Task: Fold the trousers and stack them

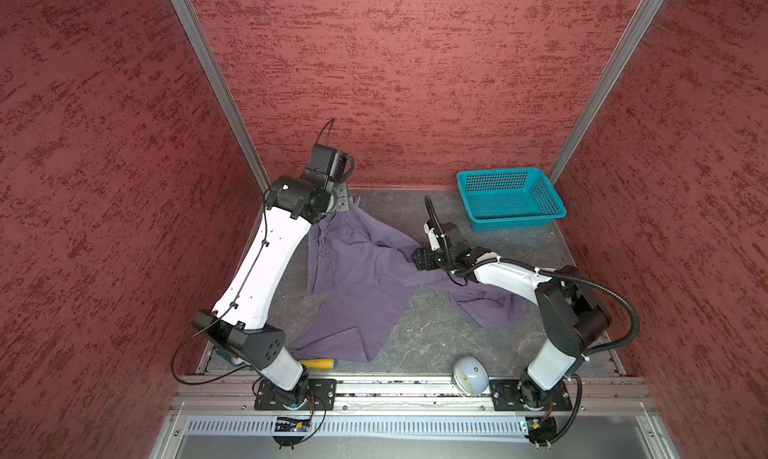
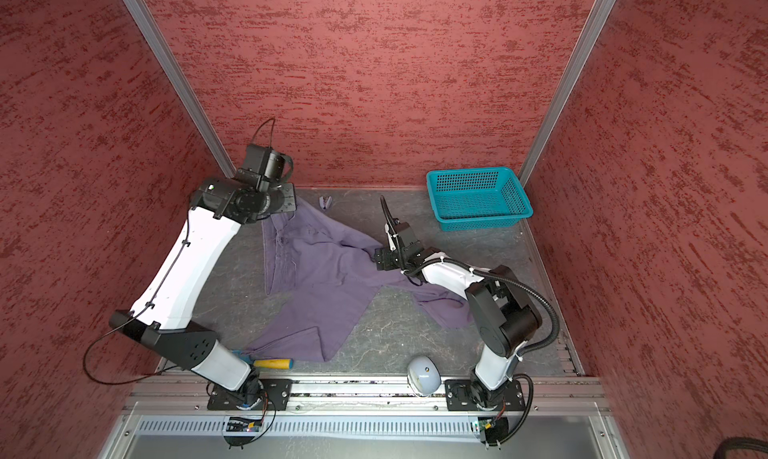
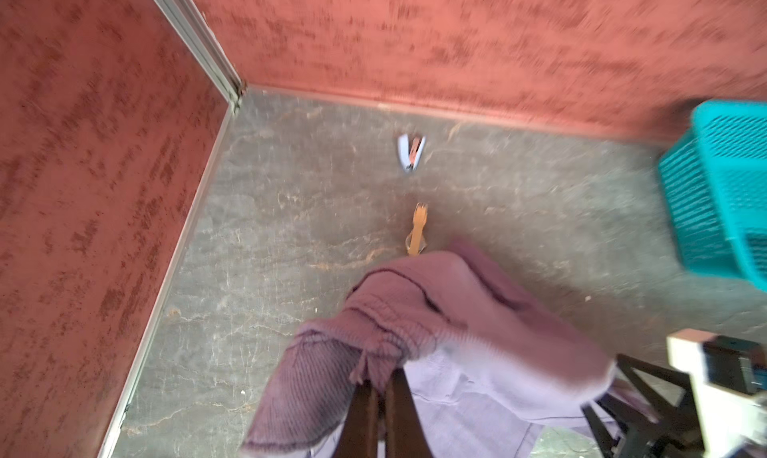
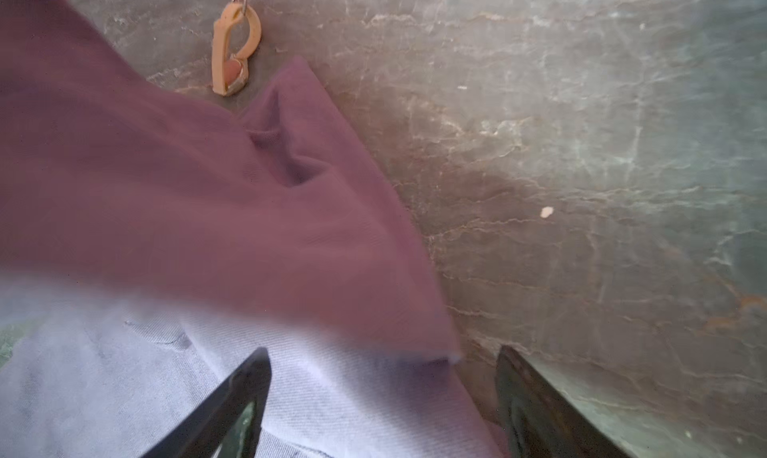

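The purple trousers lie spread and rumpled on the grey table, waistband toward the back left and legs running to the front and right. My left gripper is shut on a corner of the waistband, and the cloth drapes up over its fingers. In both top views this gripper is hidden under its wrist at the back left. My right gripper is open at the trousers' back edge, near their middle. Its fingers stand wide apart with a fold of cloth lying between them.
A teal basket stands at the back right. A small stapler and an orange clip lie near the back wall. A yellow-handled tool and a grey dome sit at the front edge.
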`<state>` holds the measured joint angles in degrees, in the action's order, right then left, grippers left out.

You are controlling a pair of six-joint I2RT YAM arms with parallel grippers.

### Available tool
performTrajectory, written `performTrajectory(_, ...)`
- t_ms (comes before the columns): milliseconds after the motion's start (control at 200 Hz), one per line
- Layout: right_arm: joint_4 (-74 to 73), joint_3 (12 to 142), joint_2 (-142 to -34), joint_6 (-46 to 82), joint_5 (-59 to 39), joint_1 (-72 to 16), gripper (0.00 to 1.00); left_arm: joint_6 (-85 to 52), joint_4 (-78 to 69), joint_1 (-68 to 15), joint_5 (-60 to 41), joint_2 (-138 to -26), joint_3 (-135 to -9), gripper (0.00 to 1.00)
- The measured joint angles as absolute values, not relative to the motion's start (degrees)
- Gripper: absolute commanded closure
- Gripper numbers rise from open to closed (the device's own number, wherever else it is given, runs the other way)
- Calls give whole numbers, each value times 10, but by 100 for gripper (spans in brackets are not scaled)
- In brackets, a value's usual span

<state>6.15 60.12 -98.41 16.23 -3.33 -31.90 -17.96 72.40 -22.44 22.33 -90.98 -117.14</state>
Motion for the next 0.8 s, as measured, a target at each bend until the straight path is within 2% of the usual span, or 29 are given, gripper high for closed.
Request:
performTrajectory(150, 40, 598, -983, 158, -50, -297, 18, -166, 737, -231, 227, -907, -1223, 100)
performTrajectory(296, 32, 616, -993, 151, -107, -282, 18, -156, 753, -230, 227, -907, -1251, 100)
performTrajectory(646, -9, 601, -1026, 168, -168, -314, 19, -146, 781, -229, 215, -908, -1296, 100)
performTrajectory(721, -23, 595, -1038, 175, -167, -317, 28, -146, 791, -228, 201, -911, -1320, 100)
performTrajectory(802, -47, 596, -1060, 184, -154, -317, 54, -146, 798, -228, 187, -917, -1346, 100)
